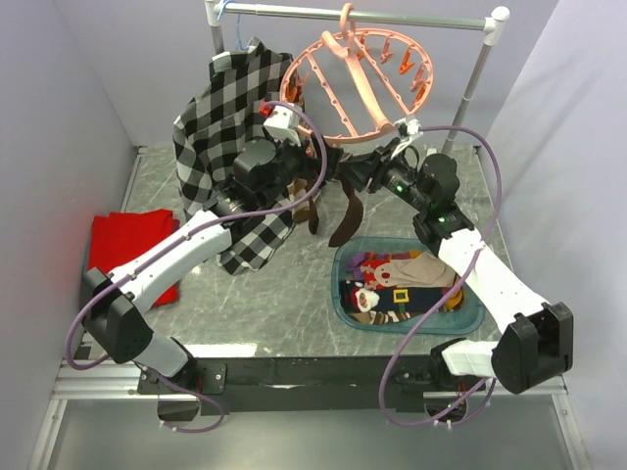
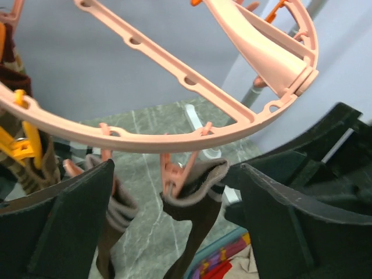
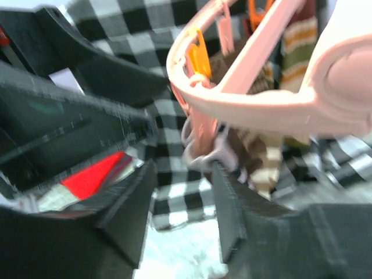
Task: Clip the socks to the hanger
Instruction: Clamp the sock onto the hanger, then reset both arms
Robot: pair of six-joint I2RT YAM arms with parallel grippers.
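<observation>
My left gripper [image 2: 177, 174] stands wide open, holding nothing. The brown sock [image 2: 195, 209] hangs between its fingers, pinched by a pink clip [image 2: 170, 174] under the hanger [image 2: 145, 142]. My right gripper [image 3: 183, 174] is half open and also empty. I should back both straight out so I don't snag the cuff.

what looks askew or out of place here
The hanger hangs tilted rather than level: its near rim dips low, where the socks are bunched, while the clips on the far side sit empty. The load looks one-sided. Nothing seems spilled or broken.
</observation>
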